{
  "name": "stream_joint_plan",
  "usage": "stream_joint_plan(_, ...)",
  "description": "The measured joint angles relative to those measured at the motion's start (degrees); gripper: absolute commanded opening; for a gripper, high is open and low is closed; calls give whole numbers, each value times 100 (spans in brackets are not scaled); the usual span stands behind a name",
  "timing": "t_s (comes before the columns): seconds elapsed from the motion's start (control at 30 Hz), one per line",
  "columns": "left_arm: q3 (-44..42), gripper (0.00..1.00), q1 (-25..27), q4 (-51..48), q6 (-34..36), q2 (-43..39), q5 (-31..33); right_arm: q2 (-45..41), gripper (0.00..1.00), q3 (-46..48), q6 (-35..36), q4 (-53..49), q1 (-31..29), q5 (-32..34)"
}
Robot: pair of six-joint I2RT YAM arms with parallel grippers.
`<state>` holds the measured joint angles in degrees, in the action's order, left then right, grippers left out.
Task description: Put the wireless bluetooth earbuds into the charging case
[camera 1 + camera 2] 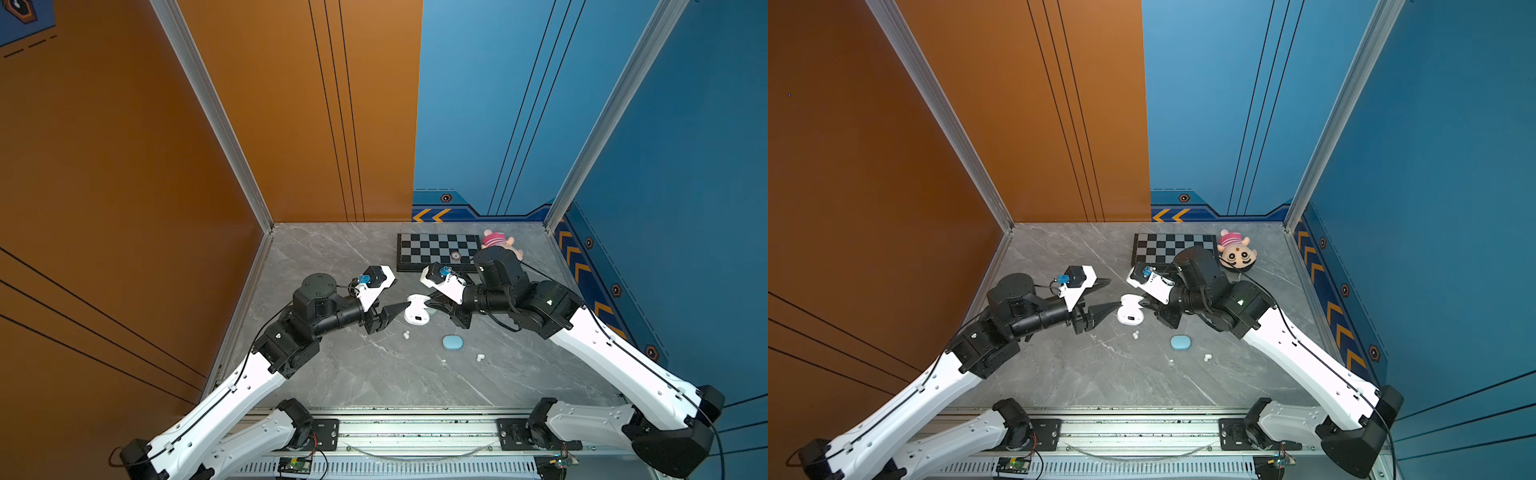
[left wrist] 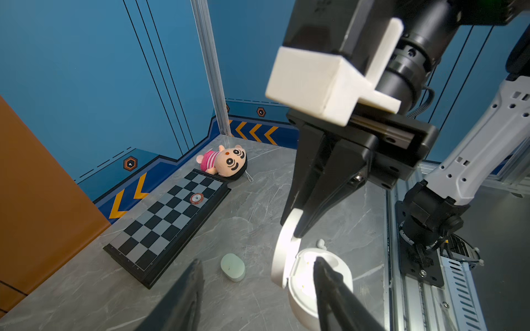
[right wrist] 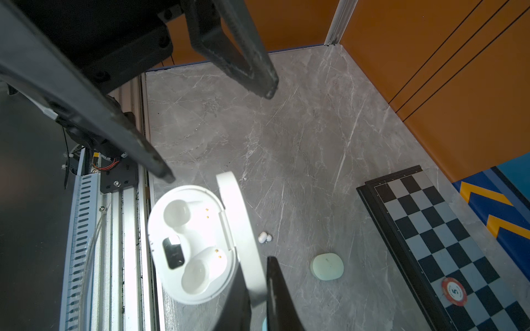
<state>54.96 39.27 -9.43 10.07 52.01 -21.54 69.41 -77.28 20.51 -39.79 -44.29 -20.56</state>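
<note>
A white charging case [image 1: 417,311] [image 1: 1128,312] is held above the table with its lid up. My right gripper [image 1: 432,300] [image 3: 255,266] is shut on the lid [image 3: 241,217]. Both wells of the case [image 3: 192,243] are empty. My left gripper [image 1: 1113,294] [image 2: 256,262] is open and holds nothing; one finger [image 2: 327,280] lies over the case's open top [image 2: 301,286]. A white earbud [image 1: 406,334] [image 3: 264,237] [image 2: 320,243] lies on the table near the case. Another earbud [image 1: 480,357] [image 1: 1207,357] lies further right.
A closed pale blue case [image 1: 450,342] [image 1: 1180,342] and a closed pale green case [image 2: 233,267] [image 3: 327,266] lie on the marble table. At the back are a chessboard [image 1: 436,249] bearing a red chip [image 3: 454,291] and a plush doll [image 1: 1235,251]. A metal rail [image 1: 415,428] runs along the front.
</note>
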Motion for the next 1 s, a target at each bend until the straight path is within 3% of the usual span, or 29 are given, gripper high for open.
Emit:
stream_joint_plan(0.73,111,18,330,-190,216,516,57,-68,1,129,24,129,-149,186)
stream_joint_plan(1.0,111,1,378,-151,192,551,83,-70,10,140,2,144,-149,271)
